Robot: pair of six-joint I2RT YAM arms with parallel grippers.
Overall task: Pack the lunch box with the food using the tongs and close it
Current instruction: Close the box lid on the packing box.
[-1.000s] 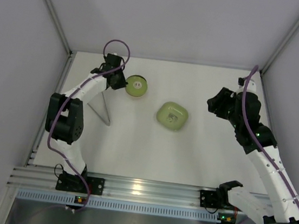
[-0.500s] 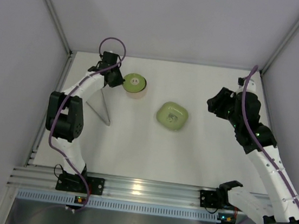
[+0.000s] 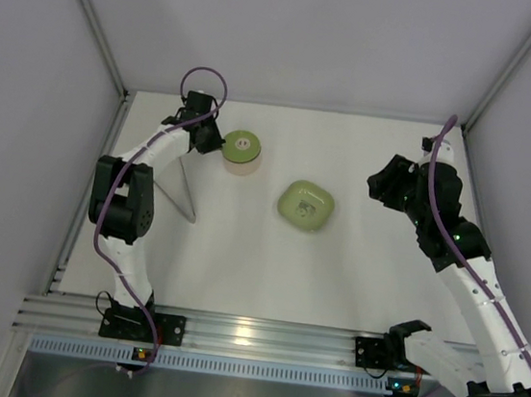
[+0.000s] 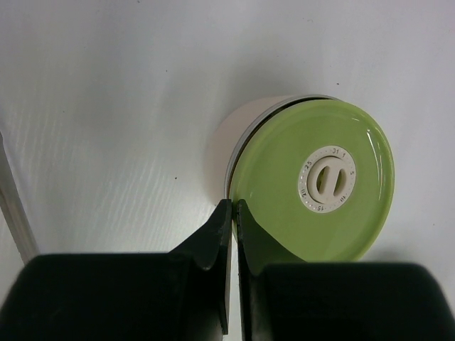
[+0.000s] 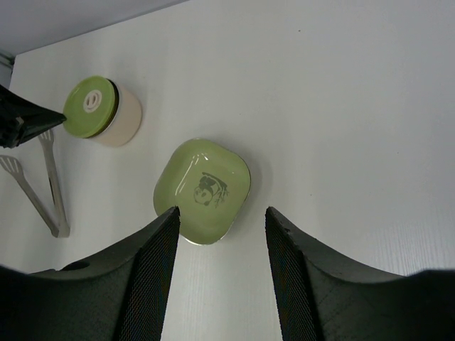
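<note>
The cream lunch box [image 3: 243, 160] stands at the back left with its light-green lid [image 3: 240, 143] lying on top, slightly off-centre in the left wrist view, where a sliver of steel rim shows [image 4: 249, 128]. My left gripper [image 3: 213, 139] is shut, its fingertips [image 4: 226, 213] pinching the lid's [image 4: 320, 185] near rim. The silver tongs [image 3: 185, 192] lie on the table to the left of the box. My right gripper [image 3: 383, 189] hovers open and holds nothing, over the table right of the dish [image 5: 222, 213]. The food is out of view.
A green rounded-square dish [image 3: 305, 204] with a panda picture sits mid-table, with nothing in it [image 5: 202, 188]. White walls enclose the table on the left, back and right. An aluminium rail [image 3: 248, 337] runs along the near edge.
The lid, held over the box a second ago, now lies flat on the lunch box. My left gripper shifted slightly with it. The right arm has not moved.
</note>
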